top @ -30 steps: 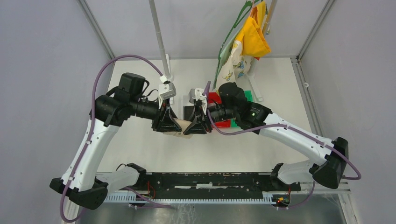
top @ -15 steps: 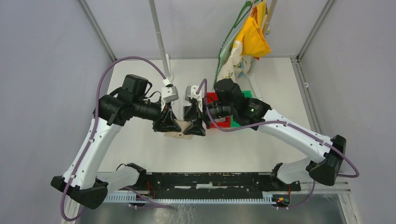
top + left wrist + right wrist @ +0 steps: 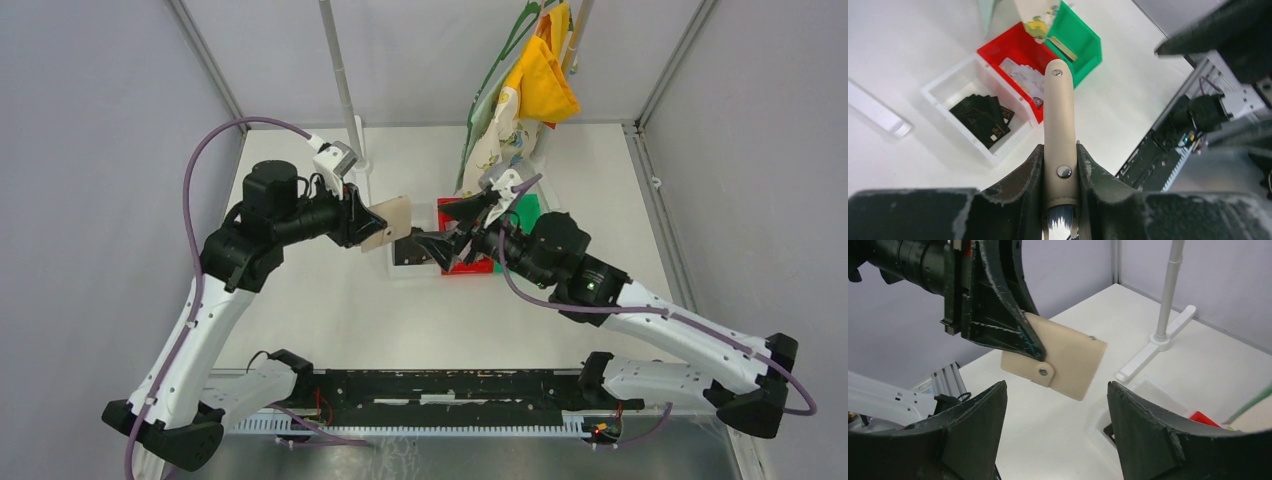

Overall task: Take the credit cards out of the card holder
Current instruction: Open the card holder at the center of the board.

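Credit cards (image 3: 1020, 75) lie in red bin (image 3: 998, 47), black cards (image 3: 980, 115) in white bin (image 3: 948, 84).

The left arm (image 3: 205, 325) and the right arm (image 3: 690, 335) have glossy white shell links between bulky black cylindrical joint housings, with a purple cable (image 3: 195, 165) running along each. The jaws are matt black wedges with scuffed, greyish edges. A small red spot shows on the left gripper.

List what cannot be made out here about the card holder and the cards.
- Inside of the card holder, gripped by the left tool: it is folded shut, edge-on in the left wrist view, and shows only its outer face in the right wrist view.
- Print on the credit cards in the red bin: too small, left wrist view.
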